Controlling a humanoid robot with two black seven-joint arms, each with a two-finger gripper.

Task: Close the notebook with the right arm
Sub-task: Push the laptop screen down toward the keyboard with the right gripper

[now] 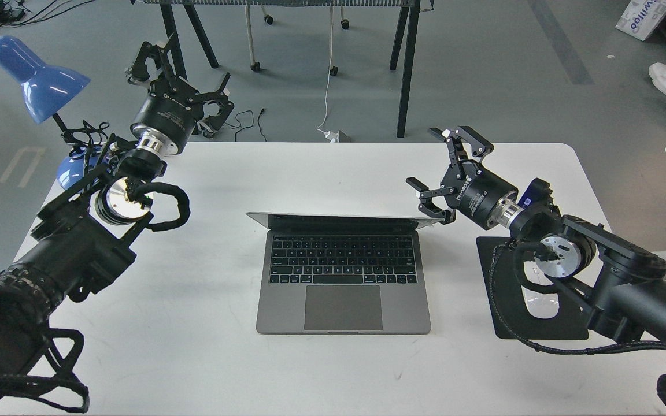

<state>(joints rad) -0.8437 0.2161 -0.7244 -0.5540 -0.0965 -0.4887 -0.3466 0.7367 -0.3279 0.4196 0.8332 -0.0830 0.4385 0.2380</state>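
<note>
The grey notebook (343,283) lies in the middle of the white table (333,370). Its lid (341,219) is tilted far forward, so I see it almost edge-on above the black keyboard. My right gripper (440,173) is open, and its lower finger (434,211) touches the lid's right rear corner. The right arm (564,260) reaches in from the right, over the mouse pad. My left gripper (180,75) is open and empty, high above the table's far left corner, well away from the notebook.
A black mouse pad (541,323) with a white mouse (541,303) lies right of the notebook, partly under my right arm. A blue desk lamp (38,78) stands at the far left corner. Black table legs (408,69) and cables are on the floor behind.
</note>
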